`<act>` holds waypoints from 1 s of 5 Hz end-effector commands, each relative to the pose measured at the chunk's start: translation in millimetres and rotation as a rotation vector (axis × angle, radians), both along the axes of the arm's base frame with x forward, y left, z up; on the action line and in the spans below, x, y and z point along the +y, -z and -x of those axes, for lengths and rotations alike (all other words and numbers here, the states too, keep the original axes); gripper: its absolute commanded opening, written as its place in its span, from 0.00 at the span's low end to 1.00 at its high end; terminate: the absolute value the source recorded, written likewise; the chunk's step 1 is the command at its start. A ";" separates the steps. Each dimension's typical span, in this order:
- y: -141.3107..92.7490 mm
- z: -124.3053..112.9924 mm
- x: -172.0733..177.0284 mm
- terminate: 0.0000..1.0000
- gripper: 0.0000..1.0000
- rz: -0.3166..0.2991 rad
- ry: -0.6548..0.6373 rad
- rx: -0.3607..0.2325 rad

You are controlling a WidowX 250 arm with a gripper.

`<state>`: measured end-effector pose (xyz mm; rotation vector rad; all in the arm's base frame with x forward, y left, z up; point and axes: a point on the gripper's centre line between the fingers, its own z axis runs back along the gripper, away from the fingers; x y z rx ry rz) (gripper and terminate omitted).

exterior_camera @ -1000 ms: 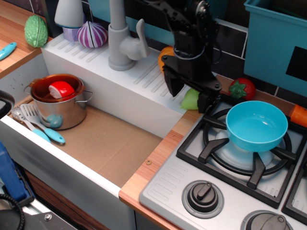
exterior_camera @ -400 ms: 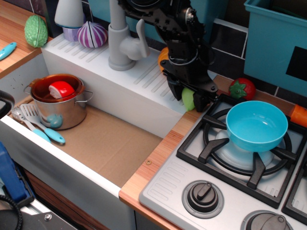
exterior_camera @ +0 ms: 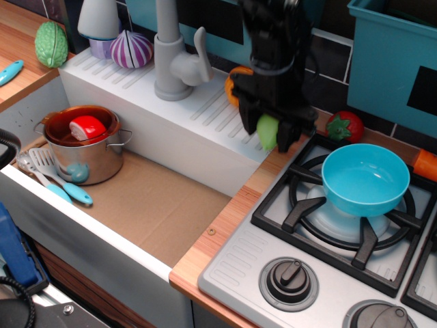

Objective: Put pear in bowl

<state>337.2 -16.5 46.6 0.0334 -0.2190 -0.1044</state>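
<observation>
observation.image | my hand [exterior_camera: 271,133] clamped on the pear [exterior_camera: 268,131], frame center-top | pear still down at the desk edge | bowl [exterior_camera: 365,179] waits right, on the burner

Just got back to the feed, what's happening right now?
The gripper is shut on the pear, holding it between its fingers at the counter edge, between the sink's drainboard and the stove. The bowl sits empty on the stove burner to the right, so the pear is not yet in it. Likely next move: carry the pear right, over the bowl, and release.
</observation>
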 end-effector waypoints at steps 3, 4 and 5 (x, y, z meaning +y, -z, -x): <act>-75.2 5.0 -77.8 0.00 0.00 -0.005 -0.160 -0.042; -70.9 4.8 -93.1 0.00 0.00 0.025 -0.175 -0.058; -65.9 10.6 -97.3 0.00 0.00 0.075 -0.180 -0.041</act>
